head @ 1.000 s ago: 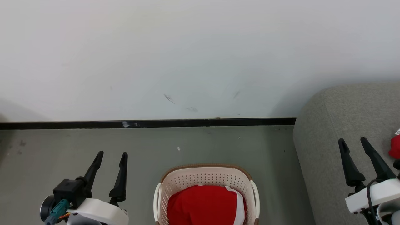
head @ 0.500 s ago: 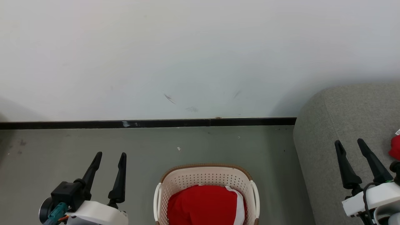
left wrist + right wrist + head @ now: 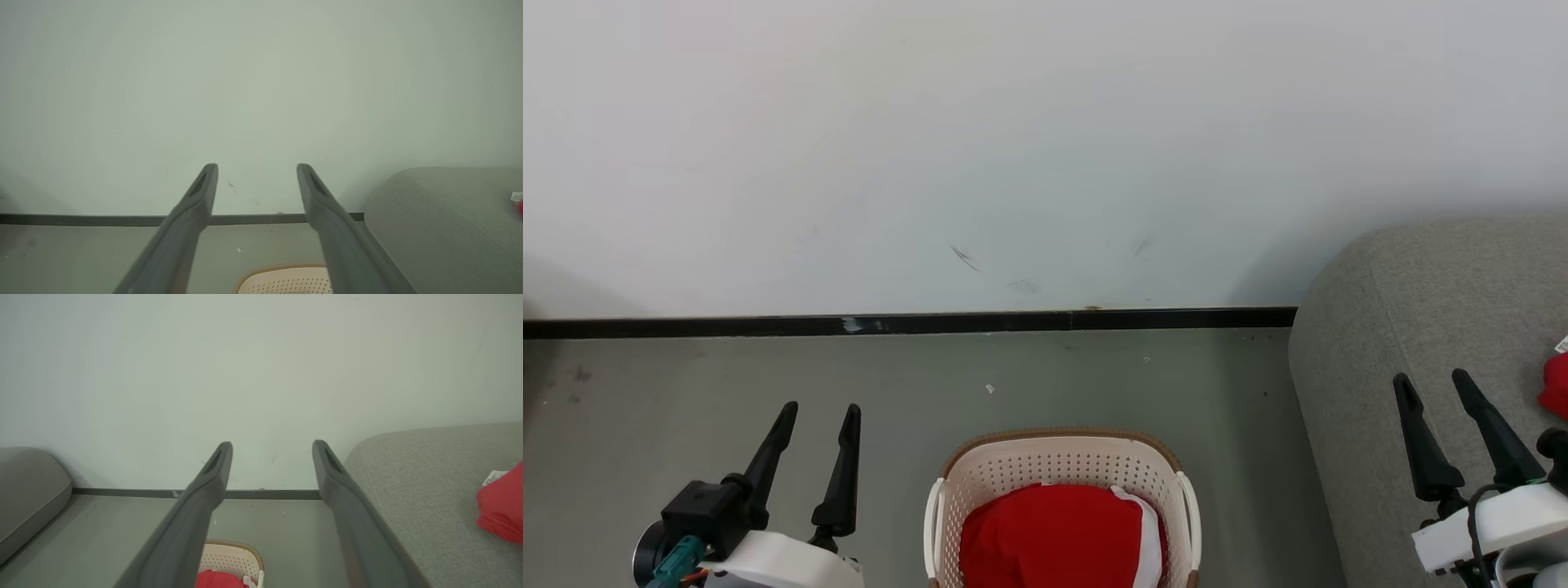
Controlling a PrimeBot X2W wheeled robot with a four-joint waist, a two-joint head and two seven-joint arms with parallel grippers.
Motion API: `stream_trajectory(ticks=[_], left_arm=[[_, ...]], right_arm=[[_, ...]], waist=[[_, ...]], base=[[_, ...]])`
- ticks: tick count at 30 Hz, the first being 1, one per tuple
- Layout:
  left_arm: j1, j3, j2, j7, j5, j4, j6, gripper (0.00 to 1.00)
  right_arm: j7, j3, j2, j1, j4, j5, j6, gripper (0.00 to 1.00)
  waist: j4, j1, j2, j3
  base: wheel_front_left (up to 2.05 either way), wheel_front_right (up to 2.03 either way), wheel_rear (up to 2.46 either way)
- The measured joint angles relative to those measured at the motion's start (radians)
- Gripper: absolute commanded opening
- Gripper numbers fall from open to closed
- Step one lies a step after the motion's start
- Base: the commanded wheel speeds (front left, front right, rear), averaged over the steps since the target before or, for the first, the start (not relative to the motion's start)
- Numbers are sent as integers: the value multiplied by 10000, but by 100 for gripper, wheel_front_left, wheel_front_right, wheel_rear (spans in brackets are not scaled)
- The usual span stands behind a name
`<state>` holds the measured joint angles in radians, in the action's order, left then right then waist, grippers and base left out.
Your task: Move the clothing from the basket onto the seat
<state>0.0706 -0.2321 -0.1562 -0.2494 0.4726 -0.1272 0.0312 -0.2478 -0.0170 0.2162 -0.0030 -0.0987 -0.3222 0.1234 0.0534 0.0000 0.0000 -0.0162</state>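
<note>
1. The right gripper (image 3: 1429, 377) is holding still over the seat (image 3: 1421, 286), fingers spread, empty.
2. The left gripper (image 3: 821, 407) is hovering, also spread and empty.
3. The clothing (image 3: 1054, 535) is lying in the basket (image 3: 1062, 441), awaiting pickup.

Looks like a plain living-room corner, home furniture in a bare setting.
There's a grey upholstered sofa seat (image 3: 1421, 294) on the right, another grey cushion (image 3: 28, 486) further along the wall (image 3: 1045, 147), and a laundry basket (image 3: 1062, 464) of red clothing (image 3: 1054, 539) on the smooth grey floor (image 3: 1013, 376). The white wall is scuffed low down, above a black skirting (image 3: 931, 323).
</note>
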Motion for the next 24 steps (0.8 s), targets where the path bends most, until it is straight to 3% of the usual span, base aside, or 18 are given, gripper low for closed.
stream_trajectory(ticks=[24], left_arm=[[-18,167,314,0,-366,-288,-523,100]], right_arm=[[-2,-12,52,6,192,54,0,100]], waist=[[-268,0,0,127]], base=[[0,0,0]])
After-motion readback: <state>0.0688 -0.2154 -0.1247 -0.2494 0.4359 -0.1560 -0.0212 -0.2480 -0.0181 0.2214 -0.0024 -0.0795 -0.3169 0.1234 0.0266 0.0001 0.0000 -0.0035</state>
